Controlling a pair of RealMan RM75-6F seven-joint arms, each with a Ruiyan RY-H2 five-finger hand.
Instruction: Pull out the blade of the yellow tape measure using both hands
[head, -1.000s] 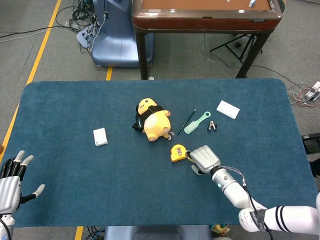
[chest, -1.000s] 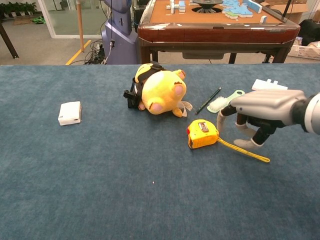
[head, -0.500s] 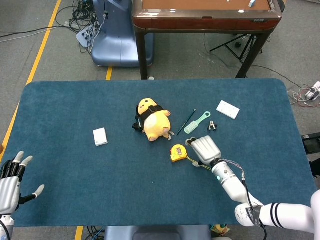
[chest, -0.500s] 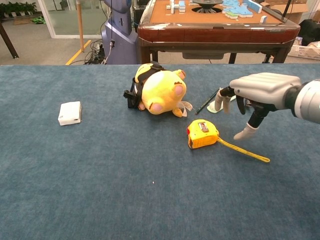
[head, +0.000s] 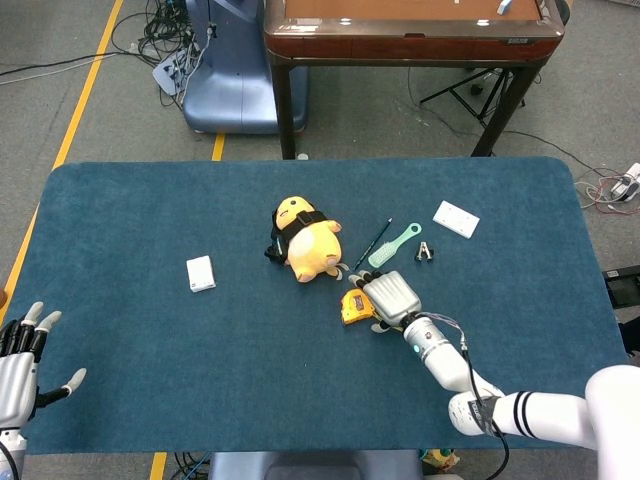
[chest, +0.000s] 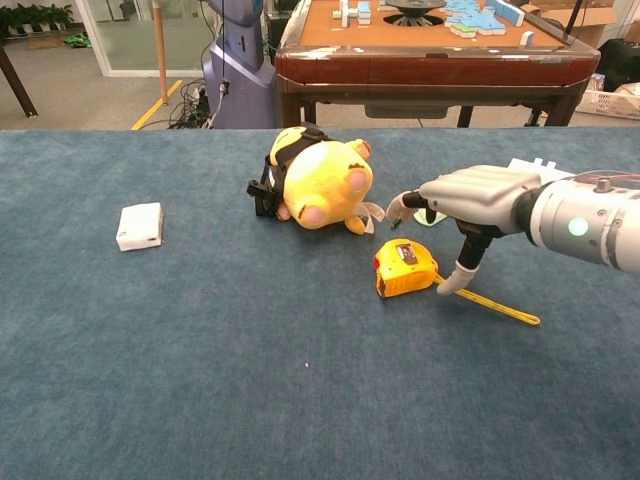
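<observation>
The yellow tape measure lies on the blue table, right of centre, just in front of the plush toy. Its yellow wrist strap lies stretched out to the right on the cloth. My right hand hovers over the case's right side with its fingers spread, holding nothing. Its thumb points down next to where the strap joins the case. My left hand stays open at the table's front left corner, far from the tape measure, and shows only in the head view.
A yellow plush toy lies just behind the tape measure. A green brush, a dark pen, a small clip and a white card lie at the back right. A white box sits to the left.
My right hand has moved left and away from the strap's end, and now hangs over the tape measure's case. The tape measure, its strap and my left hand have not moved.
</observation>
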